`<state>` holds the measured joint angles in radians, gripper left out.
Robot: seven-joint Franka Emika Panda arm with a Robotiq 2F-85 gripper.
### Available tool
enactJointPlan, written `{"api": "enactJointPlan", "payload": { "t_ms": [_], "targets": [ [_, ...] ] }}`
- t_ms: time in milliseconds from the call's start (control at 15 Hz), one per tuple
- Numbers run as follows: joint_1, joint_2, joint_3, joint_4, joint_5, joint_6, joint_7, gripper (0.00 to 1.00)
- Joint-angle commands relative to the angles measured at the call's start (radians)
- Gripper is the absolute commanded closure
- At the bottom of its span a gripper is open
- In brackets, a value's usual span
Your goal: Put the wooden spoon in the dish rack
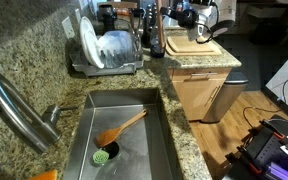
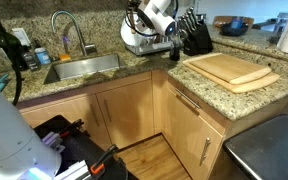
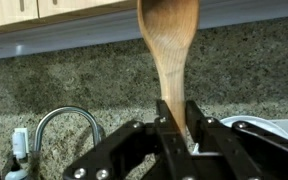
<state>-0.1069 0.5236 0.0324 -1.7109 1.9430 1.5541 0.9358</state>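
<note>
Where the two black fingers (image 3: pixel 198 128) meet in the wrist view, they are clenched on the narrow neck of a pale-brown wooden spoon (image 3: pixel 169 40). Its broad, smooth oval bowl points toward the top of that view and shows fine lengthwise grain and a slightly darker edge. The wooden spoon is held off the table, in front of a speckled granite wall, with a curved chrome faucet (image 3: pixel 64 122) lower left and a white plate (image 3: pixel 276 126) lower right.

In an exterior view the white and grey arm (image 2: pixel 154 12) hangs just above the chrome wire dish rack (image 2: pixel 136 45). The rack stands on the speckled granite table (image 2: pixel 199 92) between the steel sink (image 2: pixel 84 68) and a black knife block (image 2: pixel 194 35). A light wooden cutting board (image 2: pixel 234 70) lies further along the table. The held spoon cannot be made out there.

In an exterior view the dish rack (image 1: pixel 109 69) holds upright white plates on its grey base tray. A second orange-brown wooden utensil (image 1: pixel 122 125) lies slantwise in the sink (image 1: pixel 144 150), beside a green brush (image 1: pixel 104 153).

Any print on the bottles (image 2: pixel 19 42) by the faucet is too small to read.
</note>
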Motion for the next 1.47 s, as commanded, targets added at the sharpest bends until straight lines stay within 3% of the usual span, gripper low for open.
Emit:
{"api": "enactJointPlan", "payload": {
  "t_ms": [0, 67, 133, 600, 667, 867, 933, 1333, 1400],
  "targets": [
    [0.011, 0.013, -0.004, 0.011, 0.005, -0.005, 0.000, 0.77],
    [0.013, 0.021, -0.003, 0.018, 0.007, -0.005, 0.000, 0.77],
    [0.014, 0.024, -0.002, 0.023, 0.007, -0.005, 0.000, 0.94],
    [0.021, 0.177, 0.056, 0.218, 0.112, -0.040, 0.068, 0.94],
    [0.021, 0.115, 0.038, 0.123, 0.076, -0.030, 0.039, 0.77],
    [0.026, 0.162, 0.053, 0.186, 0.098, -0.028, 0.046, 0.77],
    [0.025, 0.163, 0.049, 0.183, 0.088, -0.033, 0.038, 0.94],
    [0.054, 0.254, 0.058, 0.294, 0.135, 0.052, -0.015, 0.94],
    [0.036, 0.216, 0.058, 0.227, 0.105, 0.011, 0.011, 0.94]
  ]
}}
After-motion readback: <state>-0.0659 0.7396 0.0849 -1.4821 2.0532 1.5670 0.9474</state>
